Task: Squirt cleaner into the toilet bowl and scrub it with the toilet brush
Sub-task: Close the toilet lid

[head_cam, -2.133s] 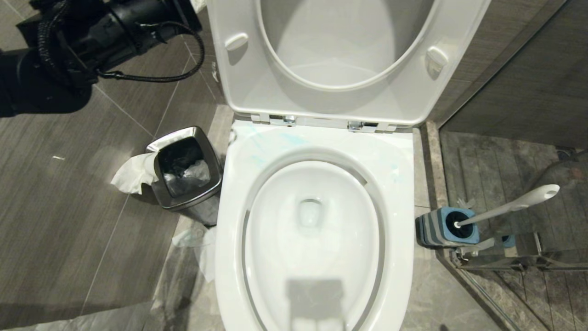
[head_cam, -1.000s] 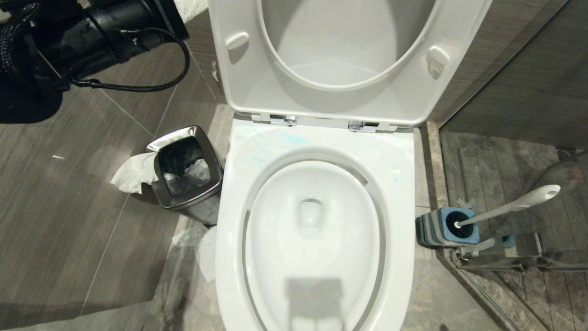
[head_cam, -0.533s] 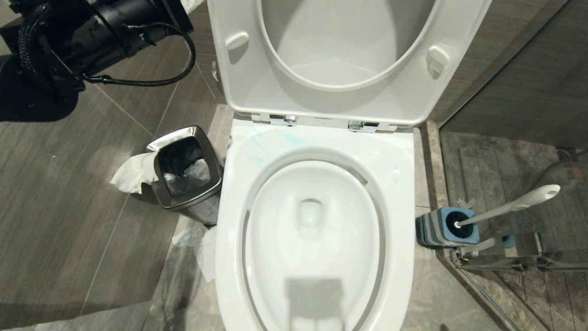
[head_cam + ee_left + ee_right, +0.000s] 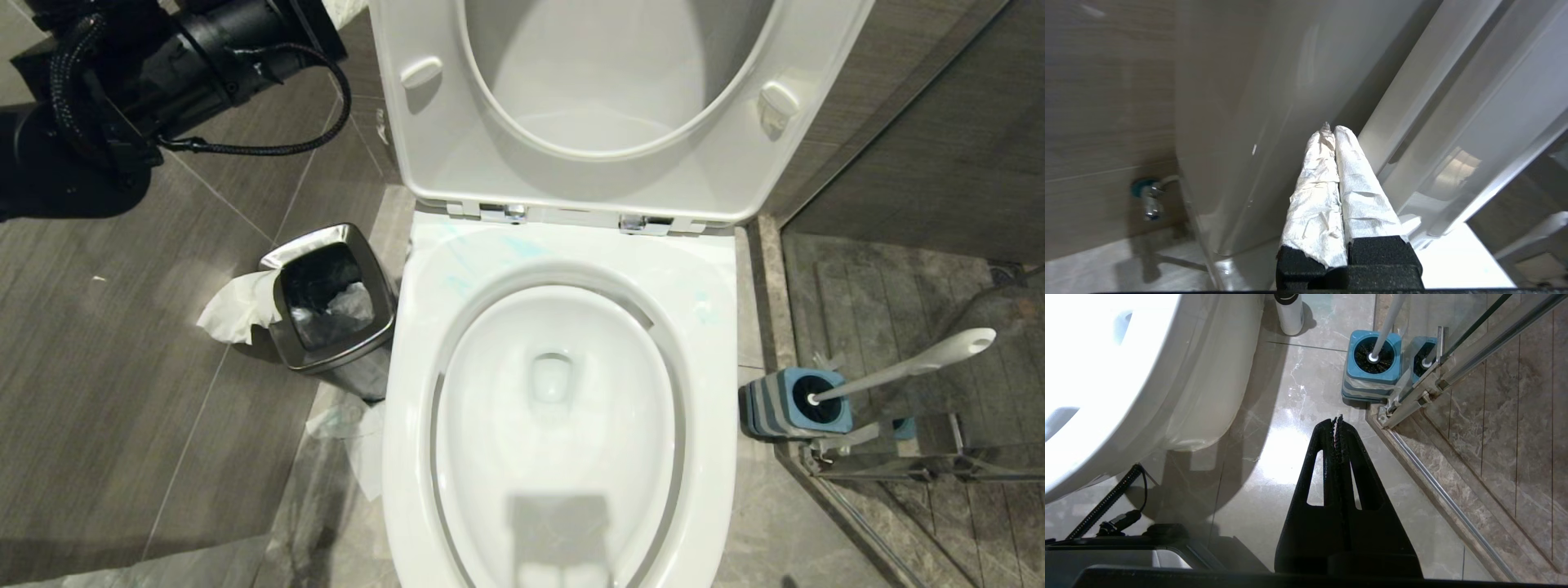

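- Toilet bowl [image 4: 555, 408]: nearest, centre of head view; seat and lid raised behind the basin, faint blue smears on the rim.
- Right gripper [image 4: 1338, 420]: low beside the bowl, over the floor; fingers clenched, empty.
- Toilet brush [image 4: 906, 366]: right of the bowl, head seated in the striped holder [image 4: 775, 406], handle leaning away.
- Left gripper [image 4: 1331, 132]: farthest, behind the bowl beside the raised lid; paper-wrapped fingers pressed together, gripping nothing.
- Advice for the step: open the fingers before reaching; grasp the brush handle mid-shaft and lift straight out of the holder.
- Only in right wrist view: white bottle [image 4: 1289, 312] beyond the bowl; only in head view: steel bin [image 4: 331, 298] left of the bowl.
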